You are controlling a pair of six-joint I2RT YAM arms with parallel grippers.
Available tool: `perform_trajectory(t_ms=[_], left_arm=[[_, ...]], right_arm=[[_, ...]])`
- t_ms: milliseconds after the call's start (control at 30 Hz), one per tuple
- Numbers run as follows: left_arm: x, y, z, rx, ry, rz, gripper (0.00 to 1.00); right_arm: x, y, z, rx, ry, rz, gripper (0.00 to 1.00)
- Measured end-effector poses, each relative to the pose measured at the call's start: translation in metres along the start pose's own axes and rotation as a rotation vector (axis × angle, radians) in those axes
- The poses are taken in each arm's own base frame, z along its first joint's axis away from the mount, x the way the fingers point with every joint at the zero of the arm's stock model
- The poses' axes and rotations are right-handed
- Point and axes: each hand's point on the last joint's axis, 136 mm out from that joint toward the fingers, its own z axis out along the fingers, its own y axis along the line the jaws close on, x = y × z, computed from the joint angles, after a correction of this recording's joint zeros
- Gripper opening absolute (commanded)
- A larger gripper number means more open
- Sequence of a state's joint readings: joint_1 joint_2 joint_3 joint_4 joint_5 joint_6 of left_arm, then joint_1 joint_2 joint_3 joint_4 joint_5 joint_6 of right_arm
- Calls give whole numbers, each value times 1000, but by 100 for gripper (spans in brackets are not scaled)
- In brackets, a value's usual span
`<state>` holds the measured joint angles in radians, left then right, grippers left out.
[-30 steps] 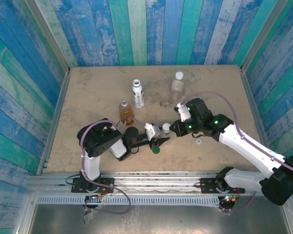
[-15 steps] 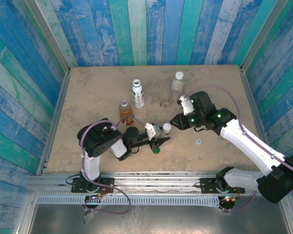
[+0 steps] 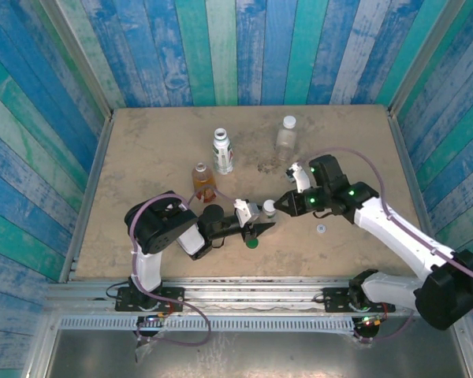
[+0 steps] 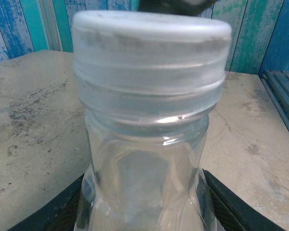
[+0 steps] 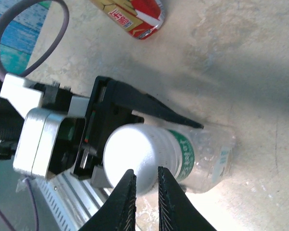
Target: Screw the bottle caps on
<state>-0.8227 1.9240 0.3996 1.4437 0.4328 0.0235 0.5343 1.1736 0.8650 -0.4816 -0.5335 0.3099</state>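
Observation:
My left gripper [image 3: 258,220] is shut on a small clear bottle [image 3: 266,213] near the table's front middle, its fingers [image 4: 236,204] clamping the body just below the neck. A white cap [image 4: 149,53] sits on the bottle's neck. My right gripper [image 3: 282,206] hovers just right of and over that cap [image 5: 130,156]. Its jaws stand a narrow gap apart with nothing between them [image 5: 146,185]. The bottle [image 5: 204,154] carries a green band under the cap. A dark green cap [image 3: 252,242] lies just in front of the left fingers. A loose white cap [image 3: 321,229] lies to the right.
Three bottles stand further back: a white-labelled one [image 3: 222,151], one with amber liquid [image 3: 202,181] and a clear one [image 3: 286,135]. Blue plank walls close in the table on three sides. A metal rail [image 3: 252,293] runs along the near edge.
My right gripper drew back to the right, then came back over the cap; its jaws are now slightly wider apart. The left gripper and bottle stayed still.

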Motion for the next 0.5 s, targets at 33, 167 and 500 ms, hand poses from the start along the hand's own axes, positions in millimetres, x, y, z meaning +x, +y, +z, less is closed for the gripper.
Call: perform_trajectory(t_ms=[33, 167, 500], left_arm=[[0, 0, 0, 0, 0, -2, 53], [0, 0, 0, 0, 0, -5, 53], [-1, -6, -4, 25, 74, 67, 53]], right_arm=[[4, 1, -1, -9, 5, 2, 17], [17, 6, -7, -12, 26, -8, 30], [-8, 26, -58, 96, -88, -389, 77]])
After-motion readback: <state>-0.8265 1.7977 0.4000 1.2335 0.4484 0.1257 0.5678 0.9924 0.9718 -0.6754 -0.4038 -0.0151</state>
